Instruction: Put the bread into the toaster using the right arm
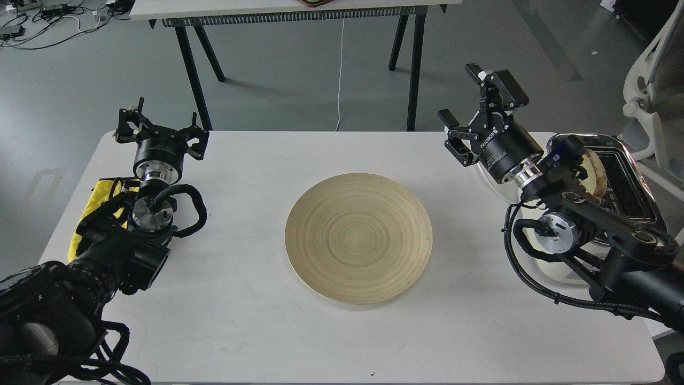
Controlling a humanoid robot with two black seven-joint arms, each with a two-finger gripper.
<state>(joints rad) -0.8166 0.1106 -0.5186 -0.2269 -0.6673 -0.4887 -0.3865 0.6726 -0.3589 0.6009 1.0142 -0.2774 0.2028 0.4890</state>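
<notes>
The cream-white toaster stands at the table's right edge, mostly hidden behind my right arm. The bread slice stands in its left slot; only a tan edge shows past my wrist. My right gripper is open and empty, raised over the table's far right, left of the toaster and pointing up and away. My left gripper is open and empty at the far left of the table, with yellow cloth on its arm.
A round wooden plate lies empty in the table's middle. The toaster's white cord runs over the table's back edge. A second table stands behind, and a white chair at right.
</notes>
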